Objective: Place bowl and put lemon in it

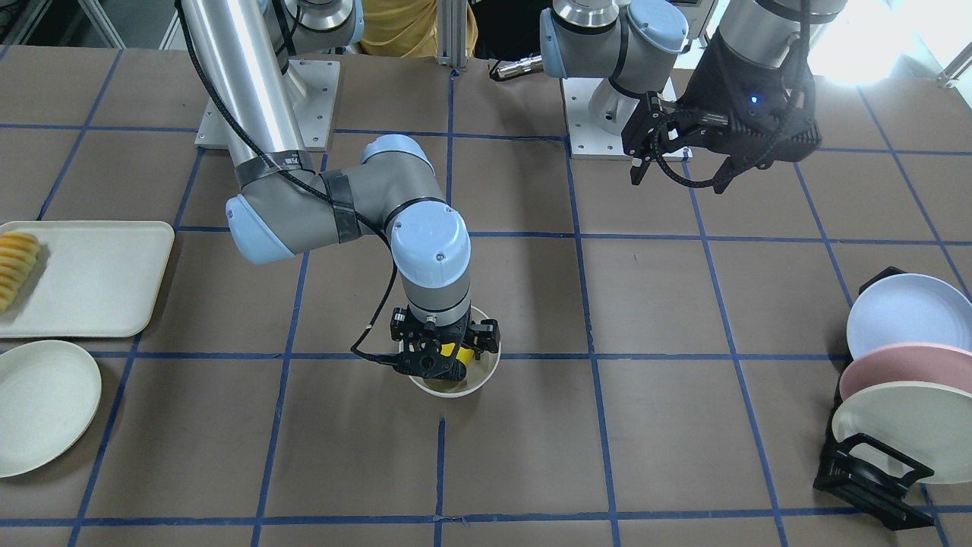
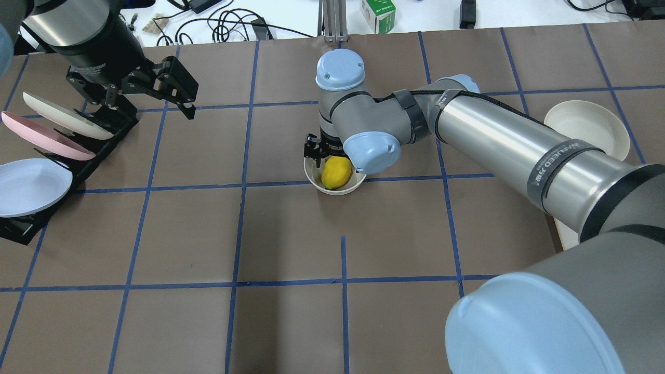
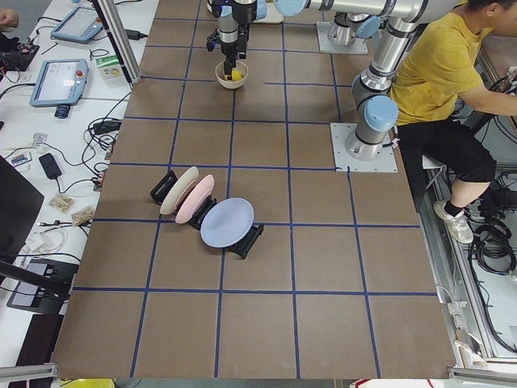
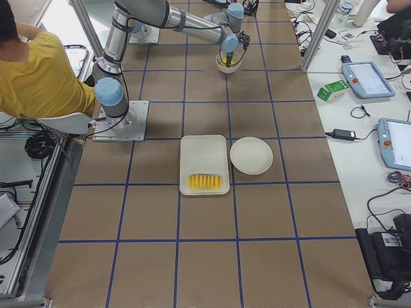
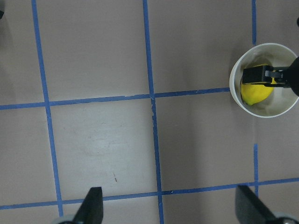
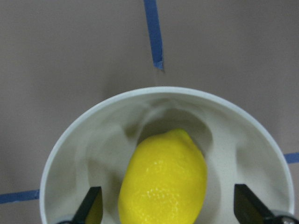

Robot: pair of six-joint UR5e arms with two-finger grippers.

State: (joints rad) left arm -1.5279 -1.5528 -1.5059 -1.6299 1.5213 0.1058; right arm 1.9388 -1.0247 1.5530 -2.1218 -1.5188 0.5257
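The off-white bowl (image 1: 456, 389) stands upright on the brown table near its middle. The yellow lemon (image 2: 336, 173) lies inside the bowl. My right gripper (image 1: 444, 355) hangs straight down into the bowl. In the right wrist view its fingers (image 6: 91, 207) stand wide apart on either side of the lemon (image 6: 163, 182), open and not touching it, inside the bowl's rim (image 6: 84, 140). My left gripper (image 1: 683, 178) is open and empty, high above the table near its base. Its wrist view shows the bowl (image 5: 261, 113) and lemon (image 5: 254, 92) from afar.
A white tray (image 1: 99, 281) with a row of orange-yellow slices (image 1: 15, 266) and a flat white plate (image 1: 45, 403) lie on my right side. A black rack (image 1: 866, 479) with three pastel plates (image 1: 904, 319) stands on my left side.
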